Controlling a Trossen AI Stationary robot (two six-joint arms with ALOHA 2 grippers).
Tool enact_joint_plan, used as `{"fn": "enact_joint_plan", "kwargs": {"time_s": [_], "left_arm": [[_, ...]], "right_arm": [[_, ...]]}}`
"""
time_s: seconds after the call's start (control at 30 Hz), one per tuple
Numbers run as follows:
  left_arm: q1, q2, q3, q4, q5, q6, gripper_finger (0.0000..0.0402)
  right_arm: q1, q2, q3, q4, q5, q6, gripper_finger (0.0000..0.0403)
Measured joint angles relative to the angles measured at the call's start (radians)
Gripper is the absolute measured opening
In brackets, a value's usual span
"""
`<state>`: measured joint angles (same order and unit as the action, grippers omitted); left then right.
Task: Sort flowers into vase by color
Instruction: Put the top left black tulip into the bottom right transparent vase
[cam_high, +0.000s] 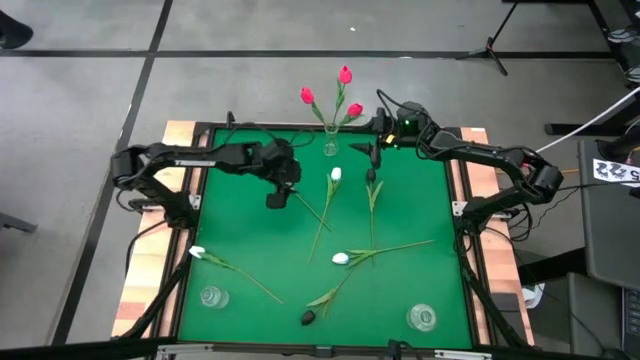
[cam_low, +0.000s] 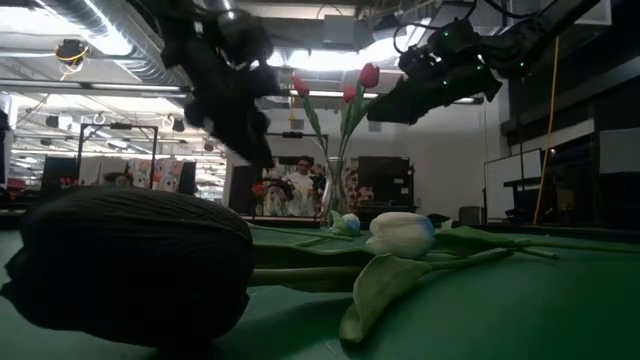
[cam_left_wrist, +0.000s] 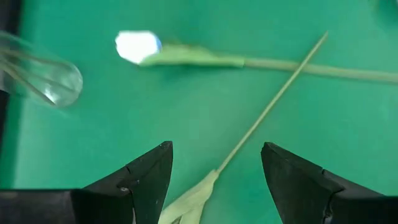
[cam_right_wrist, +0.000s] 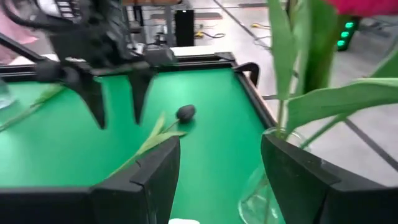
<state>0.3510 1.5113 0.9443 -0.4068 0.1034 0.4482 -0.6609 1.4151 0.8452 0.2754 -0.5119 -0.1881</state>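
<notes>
So we've got a green table strewn with tulips, gray floor around, both grippers part open, holding nothing.

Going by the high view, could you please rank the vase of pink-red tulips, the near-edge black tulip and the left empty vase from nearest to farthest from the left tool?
From the left tool:
1. Vase of pink-red tulips, far edge.
2. Left empty vase, near-left corner.
3. Black tulip, near edge, about as far as the left empty vase.

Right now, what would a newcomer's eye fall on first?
Three pink-red tulips standing in the vase at the far edge. White tulips and black ones lie scattered on the green mat. The left tool hangs open over a stem; the right tool is open by the vase.
</notes>
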Motion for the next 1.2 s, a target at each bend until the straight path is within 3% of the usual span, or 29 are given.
{"fn": "enact_joint_plan", "kwargs": {"time_s": [0.37, 0.53, 0.67, 0.97, 1.2], "left_arm": [[0.018, 0.18, 0.0, -0.007, -0.006, 0.182, 0.0244], [0.018, 0.239, 0.001, -0.01, -0.07, 0.196, 0.0234], [0.017, 0.246, 0.005, -0.037, -0.071, 0.19, 0.0185], [0.015, 0.245, 0.002, -0.051, -0.086, 0.141, 0.0018], [-0.017, 0.235, 0.0, -0.059, -0.16, 0.118, 0.0018]], "right_arm": [[0.0, 0.0, 0.0, -0.04, -0.084, 0.027, 0.0225], [0.0, 0.0, 0.0, -0.048, -0.11, 0.054, 0.0225], [0.0, -0.013, 0.0, -0.05, -0.11, 0.062, 0.0225], [0.0, -0.092, 0.0, -0.114, -0.11, 0.064, 0.0225], [0.0, -0.168, 0.0, -0.284, -0.101, 0.053, 0.0225]]}}
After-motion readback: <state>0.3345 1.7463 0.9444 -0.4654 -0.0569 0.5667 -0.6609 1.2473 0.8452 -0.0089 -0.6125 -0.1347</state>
